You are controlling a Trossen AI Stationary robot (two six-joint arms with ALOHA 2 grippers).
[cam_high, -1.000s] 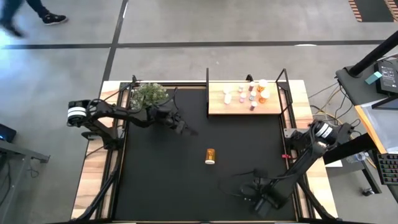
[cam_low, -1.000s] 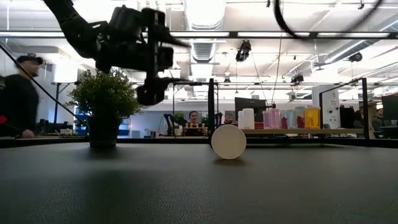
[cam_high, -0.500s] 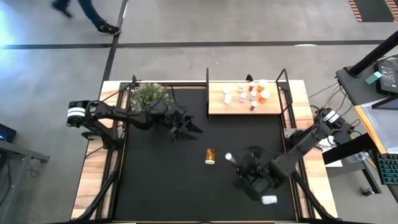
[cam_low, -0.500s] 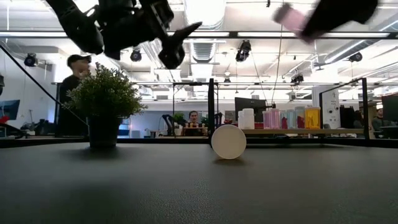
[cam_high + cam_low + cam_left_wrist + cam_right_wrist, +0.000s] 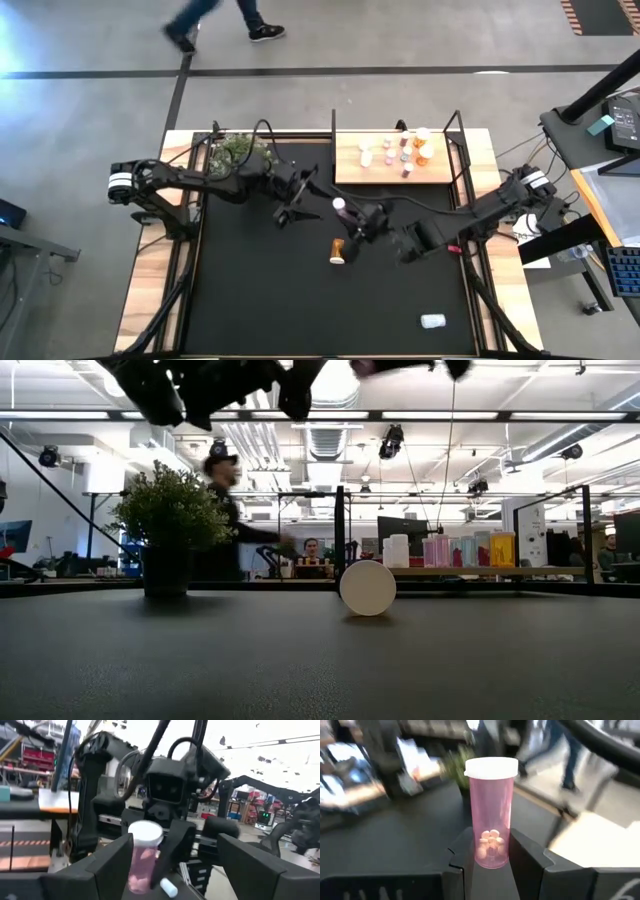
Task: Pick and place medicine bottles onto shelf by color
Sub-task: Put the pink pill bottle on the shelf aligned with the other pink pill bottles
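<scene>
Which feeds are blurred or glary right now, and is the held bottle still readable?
Right wrist view: the pink bottle is sharp between the right gripper's fingers, background smeared. Left wrist view: soft, ceiling blown out. Low view: a person blurred, ceiling lights glaring. High view: even light, walker's legs blurred.

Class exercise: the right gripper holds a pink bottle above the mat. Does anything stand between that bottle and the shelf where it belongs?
Nothing visible stands on the mat between the pink bottle and the shelf. The open left gripper hovers close beside the right gripper, off the direct line.
</scene>
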